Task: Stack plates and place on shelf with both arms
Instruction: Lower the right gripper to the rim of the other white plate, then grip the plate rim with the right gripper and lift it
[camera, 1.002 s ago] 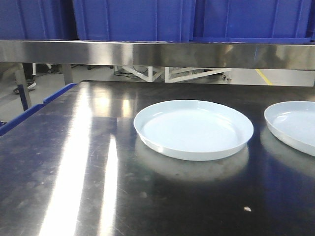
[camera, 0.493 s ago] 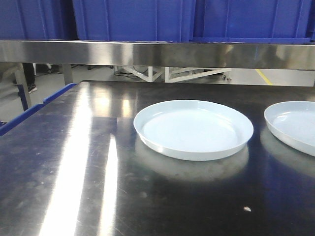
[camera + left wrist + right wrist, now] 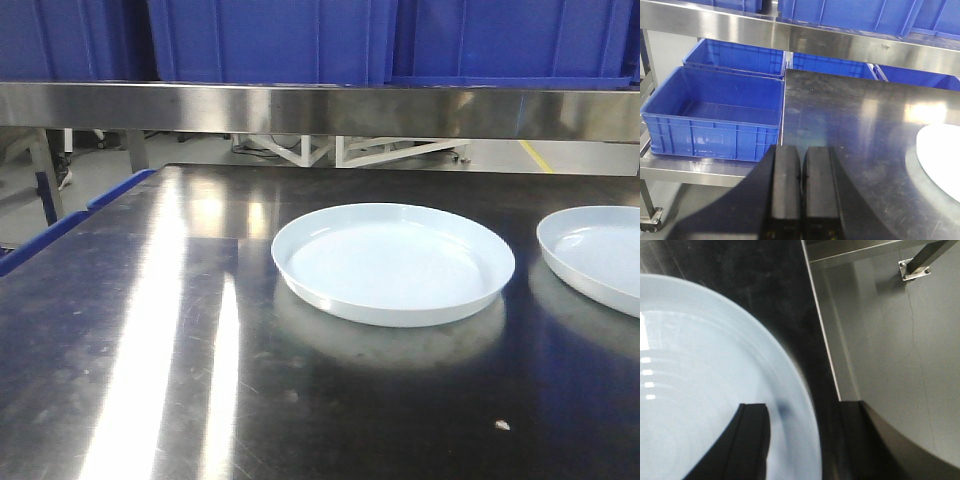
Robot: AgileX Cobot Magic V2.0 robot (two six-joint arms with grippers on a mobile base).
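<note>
1. First plate [image 3: 393, 262] — large, round, shallow, pale bluish-white, with a low upturned rim. It sits flat and right way up, ahead and to the right of the left gripper's [image 3: 800, 150] pressed-together jaws, well apart from them.
2. Second plate [image 3: 595, 255] — same look, flat, beside the first but apart, not stacked. Its rim runs between the right gripper's [image 3: 802, 410] spread jaws, one finger over the inside, one outside; contact cannot be told.

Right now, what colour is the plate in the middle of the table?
Pale bluish-white, plain with no pattern; the plate shows best in the exterior front-facing view.
</note>
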